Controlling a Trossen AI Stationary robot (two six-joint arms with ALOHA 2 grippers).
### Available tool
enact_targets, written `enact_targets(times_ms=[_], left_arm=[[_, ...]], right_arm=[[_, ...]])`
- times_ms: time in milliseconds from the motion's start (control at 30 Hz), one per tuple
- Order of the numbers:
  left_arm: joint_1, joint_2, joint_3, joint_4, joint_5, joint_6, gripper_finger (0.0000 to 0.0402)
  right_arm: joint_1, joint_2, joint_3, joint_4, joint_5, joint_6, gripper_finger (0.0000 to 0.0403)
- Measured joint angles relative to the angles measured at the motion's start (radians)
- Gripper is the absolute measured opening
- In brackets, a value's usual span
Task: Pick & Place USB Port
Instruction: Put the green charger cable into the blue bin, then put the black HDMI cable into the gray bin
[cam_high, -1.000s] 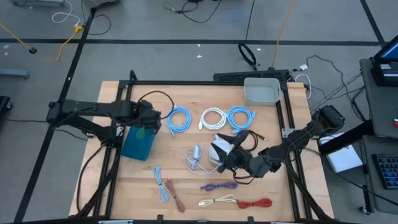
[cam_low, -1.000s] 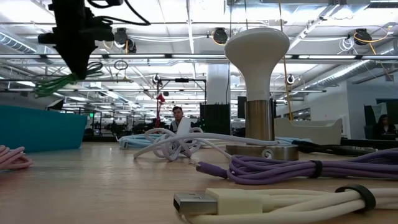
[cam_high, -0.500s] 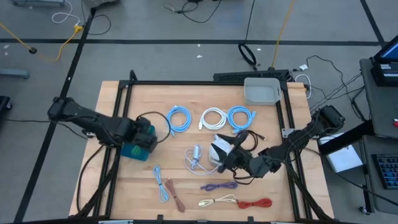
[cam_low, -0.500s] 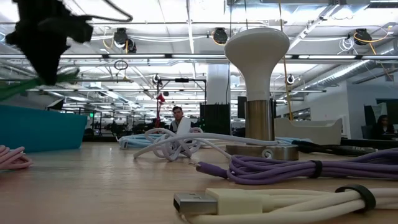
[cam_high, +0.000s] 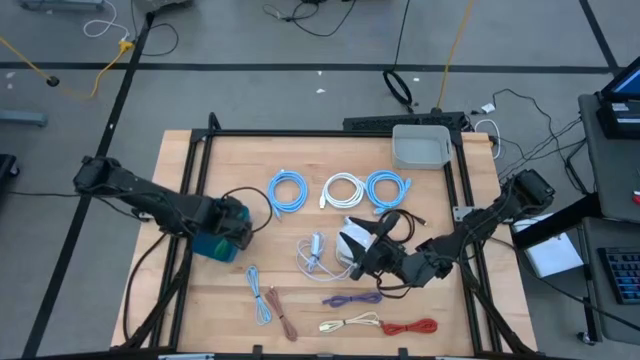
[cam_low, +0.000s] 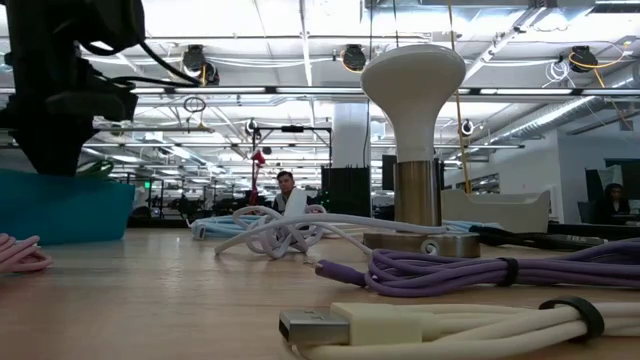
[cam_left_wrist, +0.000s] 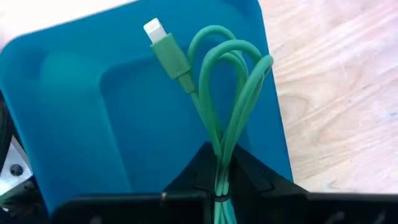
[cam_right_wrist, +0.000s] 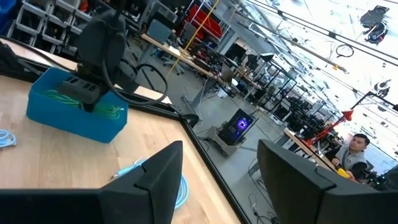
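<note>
- One green cable (cam_left_wrist: 227, 118) is the thing in hand: the left gripper (cam_left_wrist: 219, 186) has its jaws clenched on the bundled loops, and the connector end points away from the jaws, out over the blue bin (cam_left_wrist: 81, 118).
- Taking the blue bin as landmark: the cable hangs directly above its hollow, inside the rim line and not yet lying on the floor of it, as far as the left wrist view shows.
- The cable's long axis runs straight out from the jaws toward the bin's far wall, so I judge the coming move to be an immediate release; no sideways shift looks needed.
- The left arm is the nearer one by far. The right gripper (cam_high: 372, 262) rests well away from the blue bin, across the bench (cam_high: 300, 155) beside a white lamp-like stand (cam_high: 352, 243), jaws spread and holding nothing.
- Several other coiled cables lie on the bench between the bin and the right arm, none touching the bin.
</note>
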Motion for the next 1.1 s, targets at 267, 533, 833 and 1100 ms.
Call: enact_targets(times_ms=[267, 533, 833, 1100], left_arm=[[0.045, 0.0, 0.0, -0.023, -0.009, 0.036, 0.0085], [0.053, -0.013, 0.011, -0.122, -0.035, 0.081, 0.0171], [0.042, -0.122, 0.207, -0.092, -0.347, 0.261, 0.0155], [-0.002, -0.251, 0.223, 0.629, -0.598, 0.988, 0.0139]], right_arm=[[0.0, 0.0, 0.0, 0.001, 0.0, -0.004, 0.0203], [0.002, 0.0, 0.0, 0.001, 0.0, -0.005, 0.0204], [0.002, 0.0, 0.0, 0.001, 0.0, -0.005, 0.0206], [0.002, 0.0, 0.0, -0.006, 0.0, -0.001, 0.0205]])
